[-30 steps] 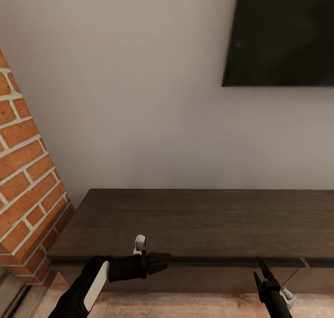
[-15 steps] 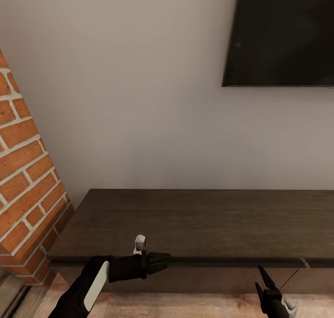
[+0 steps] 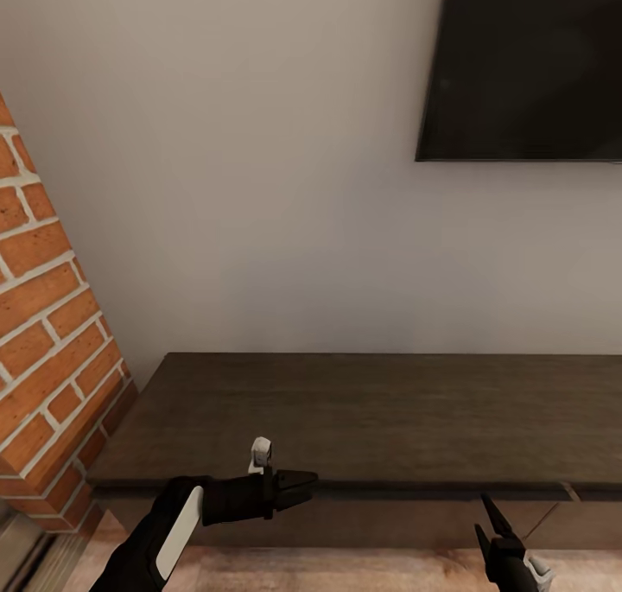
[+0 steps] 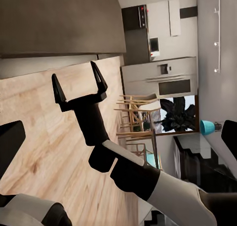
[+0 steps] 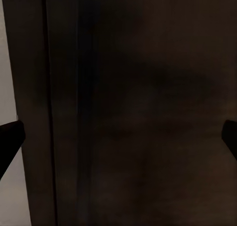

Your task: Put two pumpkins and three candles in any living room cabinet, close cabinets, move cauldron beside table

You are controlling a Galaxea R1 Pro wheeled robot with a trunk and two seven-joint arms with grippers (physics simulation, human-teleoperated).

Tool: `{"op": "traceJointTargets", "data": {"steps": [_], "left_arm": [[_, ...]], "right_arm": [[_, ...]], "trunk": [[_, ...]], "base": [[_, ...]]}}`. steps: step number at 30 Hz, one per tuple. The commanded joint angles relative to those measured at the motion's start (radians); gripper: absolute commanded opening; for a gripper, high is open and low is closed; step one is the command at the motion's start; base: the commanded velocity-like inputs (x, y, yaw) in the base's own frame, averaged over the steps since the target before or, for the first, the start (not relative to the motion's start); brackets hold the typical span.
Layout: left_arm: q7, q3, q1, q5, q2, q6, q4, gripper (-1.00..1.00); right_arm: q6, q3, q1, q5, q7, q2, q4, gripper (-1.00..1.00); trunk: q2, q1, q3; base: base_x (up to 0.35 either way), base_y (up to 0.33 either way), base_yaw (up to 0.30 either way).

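The long dark-brown cabinet (image 3: pixel 363 410) stands against the wall right in front of me, and its top is bare. Its drawer fronts (image 3: pixel 389 518) look shut. My left gripper (image 3: pixel 302 486) hovers at the cabinet's front edge, pointing right, with its fingers (image 4: pixel 10 142) spread open. My right gripper (image 3: pixel 494 516) is low in front of the cabinet's right part, open and empty; the left wrist view shows its two prongs (image 4: pixel 78 80) apart. In the right wrist view the cabinet front (image 5: pixel 138 112) is very close. The pumpkins, candles, cauldron and coffee table are out of view.
A black television (image 3: pixel 527 65) hangs on the white wall above the cabinet. A red brick column (image 3: pixel 43 333) closes off the left side. Light wooden floor (image 3: pixel 345 570) runs below. Off to my right, the left wrist view shows a kitchen fridge (image 4: pixel 160 77) and dining chairs (image 4: pixel 136 122).
My right gripper has dropped a little lower in front of the cabinet. The left arm has held still.
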Motion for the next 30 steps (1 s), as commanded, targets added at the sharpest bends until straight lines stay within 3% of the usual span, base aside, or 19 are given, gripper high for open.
{"op": "traceJointTargets", "data": {"steps": [1,30], "left_arm": [[-0.002,0.0,0.0,0.002,0.0,0.005,0.0,1.0],[-0.002,0.0,0.0,0.002,0.0,0.004,0.0,1.0]], "right_arm": [[0.011,0.0,0.0,-0.01,0.003,0.0,0.0,1.0],[0.009,0.0,0.0,-0.01,0.002,-0.002,0.0,1.0]], "trunk": [[0.0,0.0,-0.001],[0.0,0.0,-0.001]], "base": [[0.066,0.051,0.0],[0.012,0.006,0.0]]}}
